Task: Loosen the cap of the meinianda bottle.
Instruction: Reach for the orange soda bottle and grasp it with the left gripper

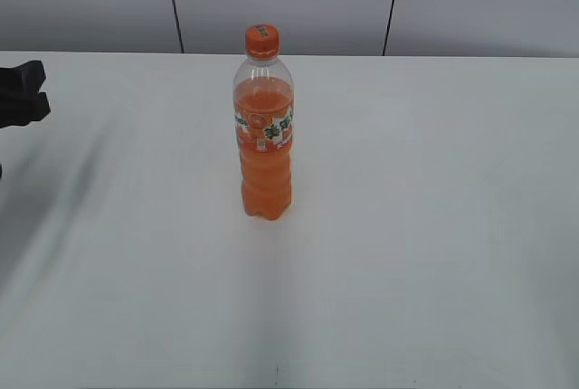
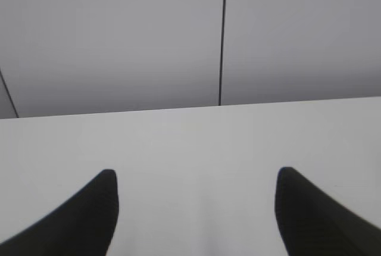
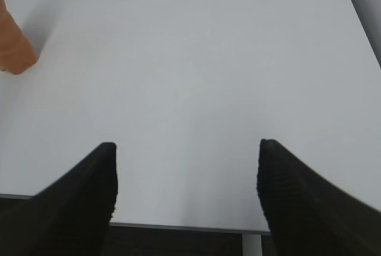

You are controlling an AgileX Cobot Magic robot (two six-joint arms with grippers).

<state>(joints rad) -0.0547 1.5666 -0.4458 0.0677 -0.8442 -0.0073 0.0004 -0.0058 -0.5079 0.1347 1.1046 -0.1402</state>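
Observation:
The meinianda bottle [image 1: 264, 140] stands upright in the middle of the white table [image 1: 425, 226], full of orange drink, with a green, white and orange label band. Its orange cap [image 1: 261, 40] sits on top. The bottle's base shows at the left edge of the right wrist view [image 3: 13, 47]. My left gripper [image 2: 196, 175] is open and empty, over bare table, facing the back wall; it shows as a black shape at the left edge of the exterior view [image 1: 23, 95]. My right gripper [image 3: 187, 149] is open and empty near the table's front edge, far from the bottle.
A grey panelled wall [image 1: 289, 0] with dark vertical seams stands behind the table. The table's front edge [image 3: 178, 227] lies just under my right gripper's fingers, and its right edge runs at the upper right of the right wrist view.

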